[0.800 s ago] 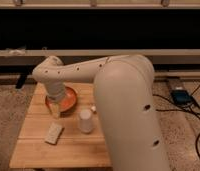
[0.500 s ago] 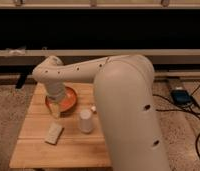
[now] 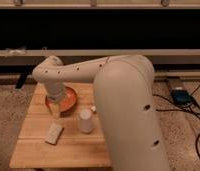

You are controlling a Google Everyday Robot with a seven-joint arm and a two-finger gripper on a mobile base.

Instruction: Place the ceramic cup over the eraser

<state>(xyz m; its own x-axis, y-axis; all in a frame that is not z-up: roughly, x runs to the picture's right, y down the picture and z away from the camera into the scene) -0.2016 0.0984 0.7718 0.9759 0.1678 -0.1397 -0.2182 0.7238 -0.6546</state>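
Observation:
The off-white ceramic cup (image 3: 85,121) stands upright near the middle of the wooden table (image 3: 63,147). A pale rectangular eraser (image 3: 54,133) lies flat to the cup's left, near the front. My gripper (image 3: 55,109) hangs from the white arm over the left edge of the orange bowl (image 3: 69,99), behind the eraser and left of the cup. It touches neither the cup nor the eraser as far as I can see.
The shallow orange bowl sits at the table's back left. My large white arm (image 3: 125,110) covers the table's right side. A small white item (image 3: 93,108) lies by the arm. Cables and a blue box (image 3: 181,96) lie on the floor at right.

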